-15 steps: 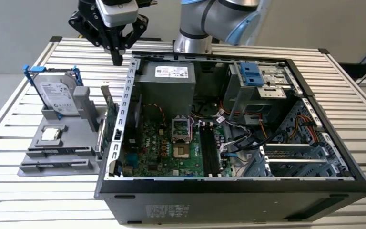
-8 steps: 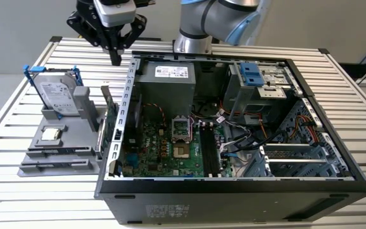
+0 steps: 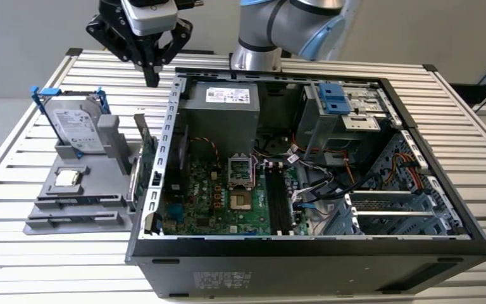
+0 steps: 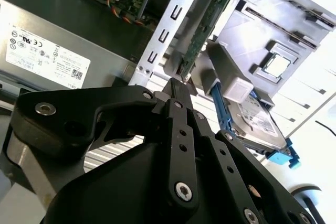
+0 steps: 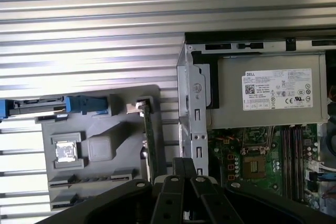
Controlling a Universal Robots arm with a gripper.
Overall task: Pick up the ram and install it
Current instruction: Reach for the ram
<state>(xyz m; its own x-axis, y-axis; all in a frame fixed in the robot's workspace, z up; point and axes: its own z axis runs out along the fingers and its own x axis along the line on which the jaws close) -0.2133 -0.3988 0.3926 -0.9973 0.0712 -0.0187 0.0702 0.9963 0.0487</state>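
**A:** Start at the exterior view's left. What stands there?

**B:** A silver hard drive (image 3: 78, 123) in a blue frame, upright at the far end of a gray holder (image 3: 99, 218) on the slatted desk (image 3: 23, 266). Nearer the camera, a small square processor chip (image 3: 68, 178) lies on that holder. Nearer still run its two long slots (image 3: 74, 204).

**A:** And the ram?

**B:** I cannot pick it out for certain. Something thin and dark sits in those long slots, but whether that is the stick I cannot tell.

**A:** Moving right?

**B:** A green expansion card (image 3: 146, 161) stands on edge along the holder's right side, just beside the wall of the open computer case (image 3: 311, 253).

**A:** Where is the claw?

**B:** In the upper left of the frame. The claw (image 3: 152, 79) hangs above the desk, over the far end of the card and apart from it. Its fingers are drawn together into one narrow tip with nothing gripped. In the second wrist view the claw (image 4: 176, 85) looks the same.

**A:** And inside the case?

**B:** The power supply (image 3: 222, 104) sits at the far left. The green motherboard (image 3: 209, 202) is below it in the frame, with the processor socket (image 3: 241, 180). Right of the socket are the black memory slots (image 3: 277, 199). Further right come loose cables (image 3: 328, 187), and at the upper right a drive bay with a blue latch (image 3: 336, 98).
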